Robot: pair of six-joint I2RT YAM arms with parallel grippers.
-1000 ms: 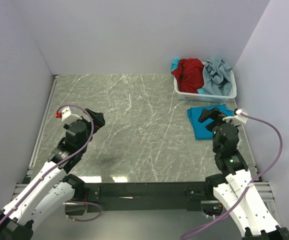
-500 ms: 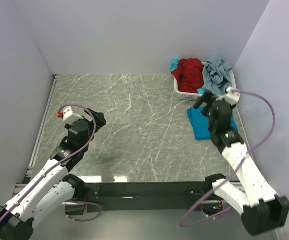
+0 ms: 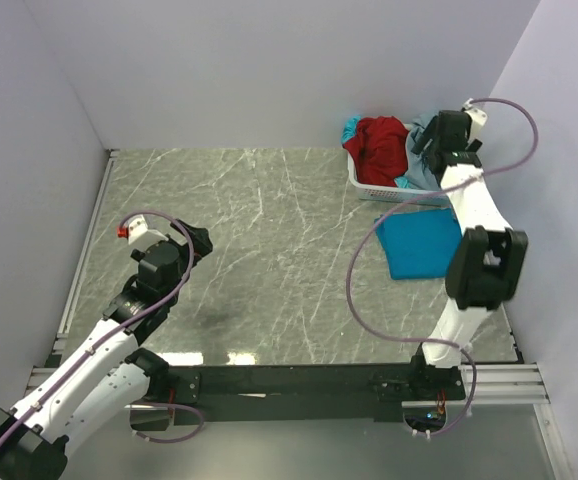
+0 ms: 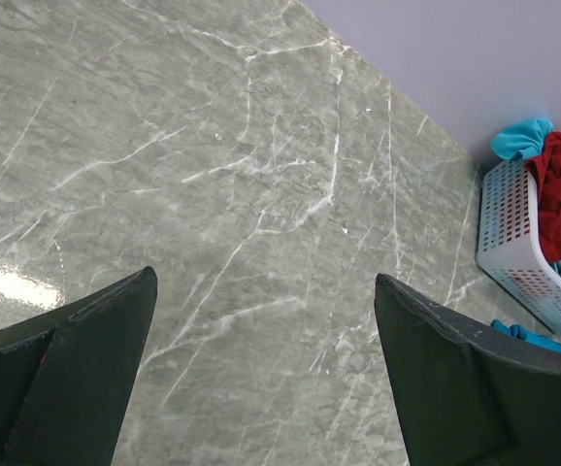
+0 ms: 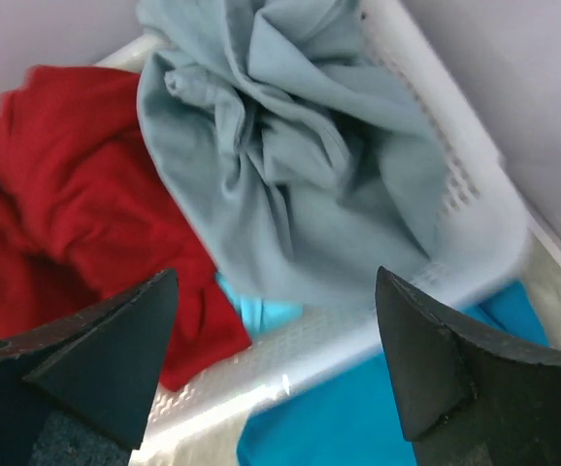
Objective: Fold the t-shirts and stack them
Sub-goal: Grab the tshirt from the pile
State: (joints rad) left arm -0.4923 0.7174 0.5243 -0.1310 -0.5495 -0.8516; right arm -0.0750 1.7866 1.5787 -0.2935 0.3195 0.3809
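A folded turquoise t-shirt [image 3: 419,243] lies flat on the table in front of the white lattice basket [image 3: 409,192]. The basket holds a crumpled red t-shirt [image 3: 379,148], a grey-blue t-shirt [image 3: 426,172] and a bit of turquoise cloth [image 3: 351,129]. My right gripper [image 3: 427,150] is open and empty, reaching out over the basket; its wrist view shows the grey-blue shirt [image 5: 290,165], the red shirt [image 5: 67,204] and the folded turquoise shirt [image 5: 378,417]. My left gripper [image 3: 197,240] is open and empty above bare table at the left.
The table is grey marble [image 3: 269,240] with lilac walls on three sides. The basket sits in the back right corner against the wall. The left wrist view shows the basket [image 4: 523,262] far to its right.
My right arm has stretched forward from over the folded turquoise shirt to above the basket. The left arm has barely moved.
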